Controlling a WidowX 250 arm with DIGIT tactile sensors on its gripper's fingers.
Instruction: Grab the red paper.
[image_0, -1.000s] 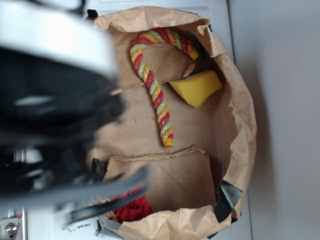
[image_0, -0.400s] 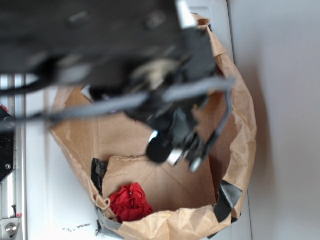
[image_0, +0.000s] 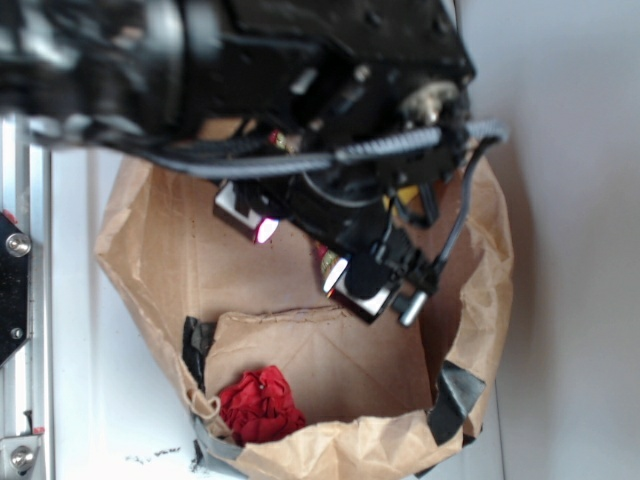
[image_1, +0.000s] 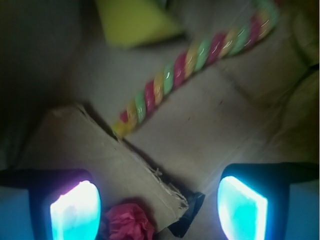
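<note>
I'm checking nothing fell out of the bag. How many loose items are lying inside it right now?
3. The red paper sits at the bottom edge by the flap, the rope cane runs diagonally across the middle, and the yellow sponge is at the top. The arm may hide others.

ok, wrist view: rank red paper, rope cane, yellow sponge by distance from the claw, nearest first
1. Red paper: bottom edge, just inside the left finger of the open claw.
2. Rope cane: its near tip ends mid-frame, above the paper.
3. Yellow sponge: top of frame, upper left, past the cane's near tip.
</note>
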